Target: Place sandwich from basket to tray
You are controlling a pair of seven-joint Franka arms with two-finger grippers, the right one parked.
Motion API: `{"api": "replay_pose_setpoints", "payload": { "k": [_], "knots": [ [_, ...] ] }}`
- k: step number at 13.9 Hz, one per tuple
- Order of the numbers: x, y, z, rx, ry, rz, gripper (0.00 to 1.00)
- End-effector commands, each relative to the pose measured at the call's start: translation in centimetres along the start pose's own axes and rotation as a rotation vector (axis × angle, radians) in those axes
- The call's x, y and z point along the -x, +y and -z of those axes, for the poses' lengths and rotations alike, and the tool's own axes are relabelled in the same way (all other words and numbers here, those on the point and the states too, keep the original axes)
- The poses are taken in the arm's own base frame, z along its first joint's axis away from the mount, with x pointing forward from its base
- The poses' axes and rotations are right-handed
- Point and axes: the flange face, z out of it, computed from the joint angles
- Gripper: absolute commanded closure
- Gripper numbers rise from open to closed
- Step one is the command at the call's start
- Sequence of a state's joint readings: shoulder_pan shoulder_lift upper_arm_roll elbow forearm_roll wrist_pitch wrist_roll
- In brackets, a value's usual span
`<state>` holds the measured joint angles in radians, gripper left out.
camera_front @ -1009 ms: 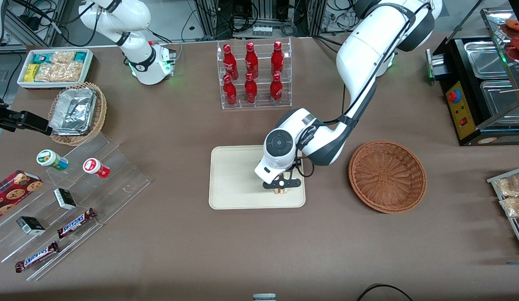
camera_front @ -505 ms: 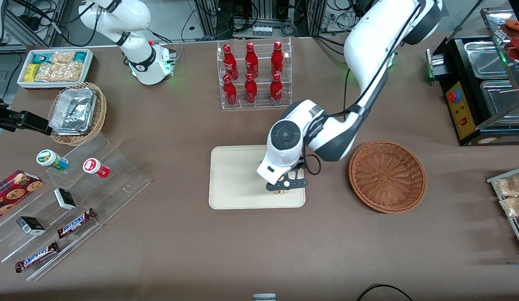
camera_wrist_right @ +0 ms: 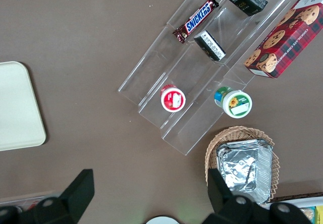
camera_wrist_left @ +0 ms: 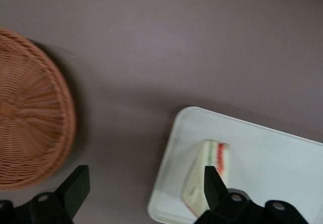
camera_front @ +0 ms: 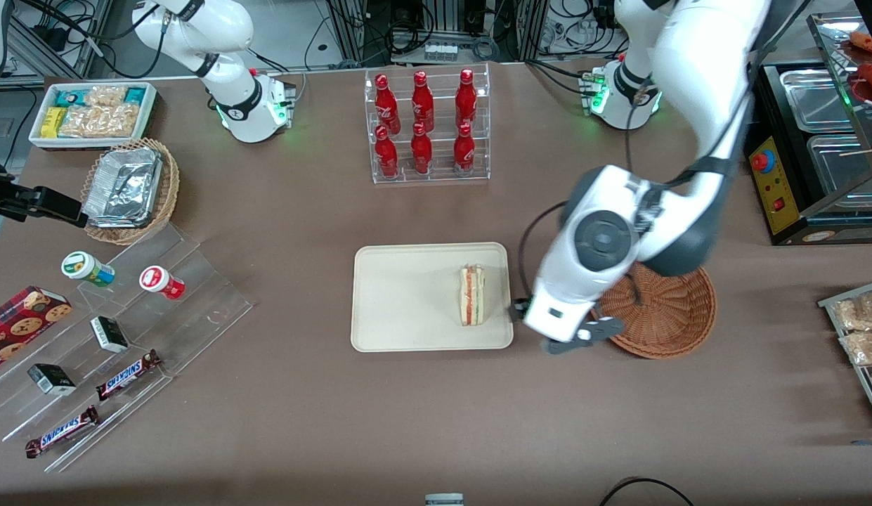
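Note:
The sandwich (camera_front: 471, 295) lies on the cream tray (camera_front: 407, 295), near the tray's edge that faces the basket, with its red and green filling showing. It also shows in the left wrist view (camera_wrist_left: 209, 158), on the tray (camera_wrist_left: 267, 173). The reddish-brown wicker basket (camera_front: 678, 309) is empty and partly covered by my arm; it also shows in the left wrist view (camera_wrist_left: 30, 128). My left gripper (camera_front: 580, 337) hangs high over the table between tray and basket. Its fingers (camera_wrist_left: 75, 188) stand wide apart and hold nothing.
A clear rack of red bottles (camera_front: 426, 126) stands farther from the camera than the tray. A stepped acrylic display with snacks (camera_front: 126, 316), a foil-container basket (camera_front: 130, 190) and a white snack bin (camera_front: 91, 112) lie toward the parked arm's end. A black warmer (camera_front: 815, 140) stands at the working arm's end.
The gripper has let go of the sandwich, risen and swung off the tray toward the basket. The sandwich stays on the tray, now uncovered.

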<state>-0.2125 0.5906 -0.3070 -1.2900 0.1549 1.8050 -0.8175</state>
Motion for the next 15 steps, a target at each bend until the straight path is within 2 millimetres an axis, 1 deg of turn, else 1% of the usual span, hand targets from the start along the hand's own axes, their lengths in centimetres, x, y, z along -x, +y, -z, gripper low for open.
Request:
{"api": "replay_pose_setpoints", "payload": {
  "k": [1,2,3,4,5,6,8,9,10,11,13,14,15],
  "knots": [
    [-1.4,-5.1,1.1,-0.028,-0.021,0.022,0.0],
    [-2.2,-7.3,2.3,-0.027,-0.013,0.012,0.0],
    [-2.5,-9.3,3.1,-0.04,-0.017,-0.005,0.0],
    [-3.3,-11.6,4.2,-0.049,-0.023,-0.005,0.0],
    [-3.9,-13.9,4.9,-0.06,-0.05,-0.03,0.0],
    [-4.1,-15.8,5.9,-0.068,-0.073,-0.094,0.0],
    [-4.3,-19.8,8.8,-0.071,-0.079,-0.221,0.0],
    [-4.2,-21.3,10.0,-0.073,-0.082,-0.271,0.0],
    [-3.6,-21.9,11.6,-0.075,-0.072,-0.331,0.0],
    [-3.2,-23.6,13.2,-0.081,-0.07,-0.337,0.0],
    [-1.1,-26.0,16.0,-0.043,-0.12,-0.314,0.0],
    [-0.2,-27.1,16.9,-0.047,-0.141,-0.298,0.0],
    [1.3,-27.7,17.7,-0.06,-0.158,-0.302,0.0]
  ]
}}
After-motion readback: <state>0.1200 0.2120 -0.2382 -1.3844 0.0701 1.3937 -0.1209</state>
